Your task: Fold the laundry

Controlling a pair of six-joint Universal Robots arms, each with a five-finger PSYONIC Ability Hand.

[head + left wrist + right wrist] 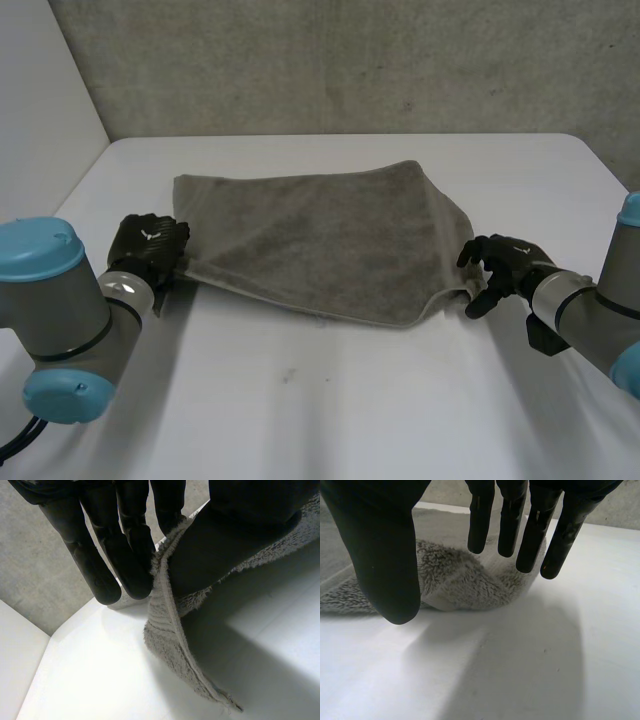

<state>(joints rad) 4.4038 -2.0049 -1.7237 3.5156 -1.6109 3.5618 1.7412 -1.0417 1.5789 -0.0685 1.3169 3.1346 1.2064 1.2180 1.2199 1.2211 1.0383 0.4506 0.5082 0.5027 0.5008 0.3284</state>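
left wrist: left robot hand (125,545) pinching towel (167,625) edge | right wrist: right robot hand (385,555) wide

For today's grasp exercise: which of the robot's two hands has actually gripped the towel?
The left hand, pinching the towel by its edge between fingers and thumb; the right hand is open beside the opposite corner.

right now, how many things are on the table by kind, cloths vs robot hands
grey towel: 1
black robot hands: 2 (left hand pinching one near corner of the towel, right hand open at the other)
total: 3
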